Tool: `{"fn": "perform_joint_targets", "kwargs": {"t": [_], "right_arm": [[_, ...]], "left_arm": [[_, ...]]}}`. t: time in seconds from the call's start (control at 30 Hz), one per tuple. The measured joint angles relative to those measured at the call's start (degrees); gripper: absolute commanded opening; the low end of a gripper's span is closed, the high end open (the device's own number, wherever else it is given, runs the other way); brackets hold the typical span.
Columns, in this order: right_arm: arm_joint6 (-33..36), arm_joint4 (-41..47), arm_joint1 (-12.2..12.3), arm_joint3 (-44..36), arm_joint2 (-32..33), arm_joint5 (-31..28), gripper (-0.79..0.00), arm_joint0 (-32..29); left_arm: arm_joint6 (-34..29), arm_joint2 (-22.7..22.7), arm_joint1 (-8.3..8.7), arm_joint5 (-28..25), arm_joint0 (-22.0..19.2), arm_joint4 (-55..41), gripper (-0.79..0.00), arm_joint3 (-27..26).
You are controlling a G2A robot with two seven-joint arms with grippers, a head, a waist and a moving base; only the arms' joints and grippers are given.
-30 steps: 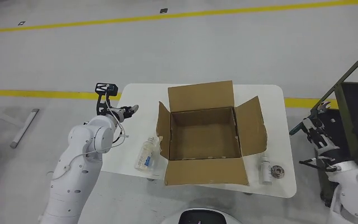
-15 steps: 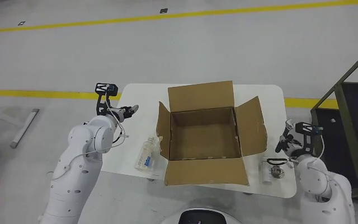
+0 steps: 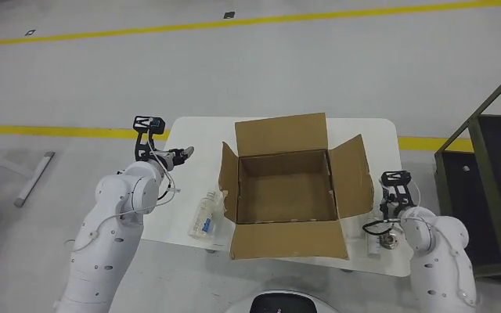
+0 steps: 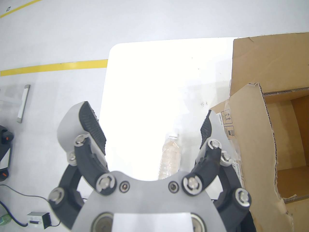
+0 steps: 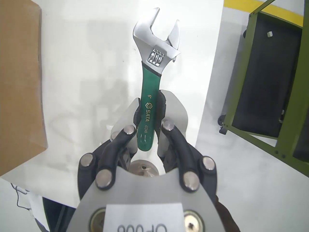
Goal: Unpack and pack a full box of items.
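Observation:
The open cardboard box (image 3: 286, 188) stands in the middle of the white table (image 3: 196, 129), all flaps out and its inside bare. My right gripper (image 5: 149, 112) is shut on the green handle of an adjustable wrench (image 5: 154, 56), whose steel head points out over the table's right part, between the box flap (image 5: 19, 85) and the table edge. The right arm (image 3: 407, 223) hangs over that right edge. My left gripper (image 4: 147, 117) is open and holds nothing, above the table's left side. A clear plastic bottle (image 3: 205, 215) lies on the table beside the box's left flap, also seen as the bottle (image 4: 170, 155) between the left fingers.
A small white bottle (image 3: 372, 236) and a round metal part (image 3: 389, 239) lie near the table's front right corner. A green metal rack (image 5: 272, 73) stands on the floor just right of the table. Yellow floor lines (image 3: 70, 131) run behind.
The right arm has swung left from beside the rack to over the table's right edge. The left arm, box and bottle have not moved.

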Motion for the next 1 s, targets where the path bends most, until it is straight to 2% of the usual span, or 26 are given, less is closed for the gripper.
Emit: {"fn": "perform_joint_targets", "kwargs": {"t": [0.23,0.27,0.3,0.4,0.47,0.5,0.53,0.6,0.73,0.8,0.87,0.9,0.93,1.0], "right_arm": [[1.21,-0.23,0.49,2.28,-0.7,0.42,-0.782,0.77],[1.18,-0.2,0.54,2.46,-0.76,0.51,-0.727,0.85],[1.22,-0.2,0.6,2.63,-0.87,0.52,-0.585,0.93],[1.32,-0.28,0.79,2.88,-1.19,0.58,-0.437,1.23],[1.46,-0.01,0.92,2.63,-1.29,0.69,-0.4,1.4],[1.64,0.19,0.97,2.44,-1.33,0.68,-0.336,1.4],[1.88,0.47,1.04,2.18,-1.37,0.61,-0.323,1.34],[2.2,1.08,1.14,1.82,-1.42,0.26,-0.246,1.18],[2.03,2.07,1.47,0.71,-0.97,-0.22,-0.326,0.95],[1.19,4.08,1.53,-0.69,-0.25,0.06,-0.403,0.73],[-0.82,8.31,1.49,-3.74,1.03,0.32,-0.517,-0.22],[-2.36,10.85,1.38,-5.51,1.77,0.53,-0.742,-0.84],[-5.43,15.04,1.21,-8.0,2.87,0.61,-0.785,-2.01],[-11.67,21.4,0.94,-11.74,4.14,-0.07,-0.785,-4.31]], "left_arm": [[0.0,0.0,0.0,0.0,0.0,0.0,0.0,0.0],[0.0,0.0,0.0,0.0,0.0,0.0,0.0,0.0],[0.0,0.0,0.0,0.0,0.0,0.0,0.0,0.0],[0.0,0.0,0.0,0.0,0.0,0.0,0.0,0.0],[0.0,0.0,0.0,0.0,0.0,0.0,0.0,0.0],[0.0,0.0,0.0,0.0,0.0,0.0,0.0,0.0],[0.0,0.0,0.0,0.0,0.0,0.0,0.0,0.0],[0.0,0.0,0.0,0.0,0.0,0.0,0.0,0.0],[0.0,0.0,0.0,0.0,0.0,0.0,0.0,0.0],[0.0,0.0,0.0,0.0,0.0,0.0,0.0,0.0],[0.0,0.0,0.0,0.0,0.0,0.0,0.0,0.0],[0.0,0.0,0.0,0.0,0.0,0.0,0.0,0.0],[0.0,0.0,0.0,0.0,0.0,0.0,0.0,0.0],[0.0,0.0,0.0,0.0,0.0,0.0,0.0,0.0]]}}
